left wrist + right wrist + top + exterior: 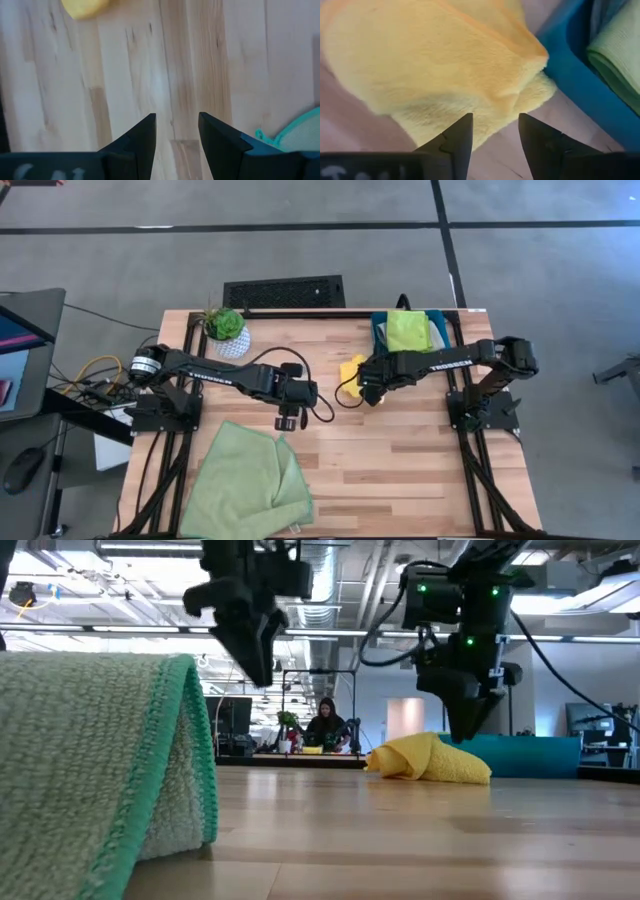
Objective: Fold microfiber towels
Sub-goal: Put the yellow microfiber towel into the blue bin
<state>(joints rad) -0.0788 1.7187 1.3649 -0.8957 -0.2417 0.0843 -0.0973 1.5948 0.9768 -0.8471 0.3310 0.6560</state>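
The right claw (495, 131) hung open and empty over the crumpled yellow towel (435, 65) — it needed one edge only; the left claw (177, 132) waited open mid-worktop.

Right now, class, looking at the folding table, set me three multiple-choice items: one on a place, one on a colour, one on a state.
1. Where does the bright lime green towel lie?
A. in the teal tray
B. on the floor
C. under the potted plant

2. What colour is the crumpled towel right below the right tool?
A. grey
B. yellow
C. red

3. What is the left tool holding?
A. the large pale green towel
B. the plant
C. nothing

Answers:
1 A, the high view shows it inside the tray.
2 B, the right wrist view shows yellow cloth just past the fingers.
3 C, its fingers stand apart over bare table.
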